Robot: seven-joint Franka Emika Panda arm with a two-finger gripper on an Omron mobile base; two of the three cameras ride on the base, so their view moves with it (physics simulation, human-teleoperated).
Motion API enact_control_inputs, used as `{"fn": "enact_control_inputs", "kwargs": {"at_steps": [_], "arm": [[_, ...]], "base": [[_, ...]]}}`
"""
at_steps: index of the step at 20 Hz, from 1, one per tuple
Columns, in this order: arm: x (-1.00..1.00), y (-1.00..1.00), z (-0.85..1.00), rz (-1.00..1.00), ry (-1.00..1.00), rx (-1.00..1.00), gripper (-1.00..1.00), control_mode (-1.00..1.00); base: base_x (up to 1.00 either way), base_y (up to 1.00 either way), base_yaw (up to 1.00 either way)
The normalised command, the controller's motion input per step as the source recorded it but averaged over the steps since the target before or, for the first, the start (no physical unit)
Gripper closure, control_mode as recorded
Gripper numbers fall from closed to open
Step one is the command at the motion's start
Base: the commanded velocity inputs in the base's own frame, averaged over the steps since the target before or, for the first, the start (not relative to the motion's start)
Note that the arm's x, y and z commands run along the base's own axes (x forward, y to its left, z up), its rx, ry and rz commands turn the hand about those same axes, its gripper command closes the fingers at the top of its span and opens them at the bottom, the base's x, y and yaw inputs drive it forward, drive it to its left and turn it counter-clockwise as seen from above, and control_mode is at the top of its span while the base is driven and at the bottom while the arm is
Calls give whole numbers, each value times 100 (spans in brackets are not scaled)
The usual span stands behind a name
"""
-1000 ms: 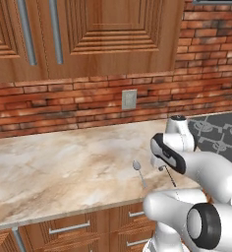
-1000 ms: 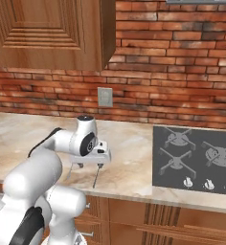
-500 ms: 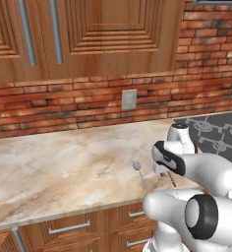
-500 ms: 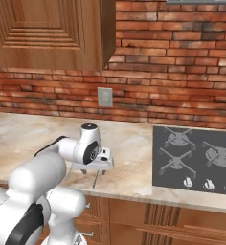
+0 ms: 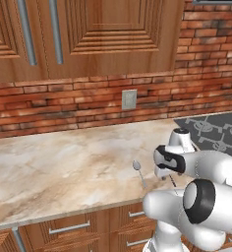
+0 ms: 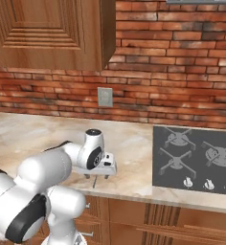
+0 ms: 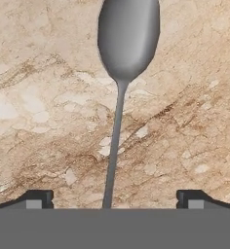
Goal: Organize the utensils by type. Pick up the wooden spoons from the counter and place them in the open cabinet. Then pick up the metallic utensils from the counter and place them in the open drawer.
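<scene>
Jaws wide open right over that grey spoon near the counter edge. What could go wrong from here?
1. The metal spoon's handle is wire-thin and lies flat on the counter; the jaws, closing from either side, might skid off it or pinch nothing.
2. The gripper sits so low that going lower may jam its fingertips into the marble.
3. The spoon lies close to the counter's front edge in the left base view, so a nudge might knock it off.

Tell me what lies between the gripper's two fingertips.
In the hand view, the metal spoon's slim handle runs between the open gripper's tips, over bare counter.
</scene>
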Motion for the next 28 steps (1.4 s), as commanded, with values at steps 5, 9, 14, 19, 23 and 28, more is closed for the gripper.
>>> {"fn": "enact_control_inputs", "kwargs": {"at_steps": [5, 9, 14, 19, 23, 28], "arm": [[0, 0, -35, 0, 0, 0, -100, -100], [0, 0, -45, 0, 0, 0, -100, -100], [0, 0, -44, 0, 0, 0, -100, -100], [0, 0, -27, 0, 0, 0, -100, -100], [0, 0, 0, 0, 0, 0, -100, -100], [0, 0, -8, 0, 0, -2, -100, -100]], "base": [[0, 0, 0], [0, 0, 0], [0, 0, 0], [0, 0, 0], [0, 0, 0], [0, 0, 0]]}}
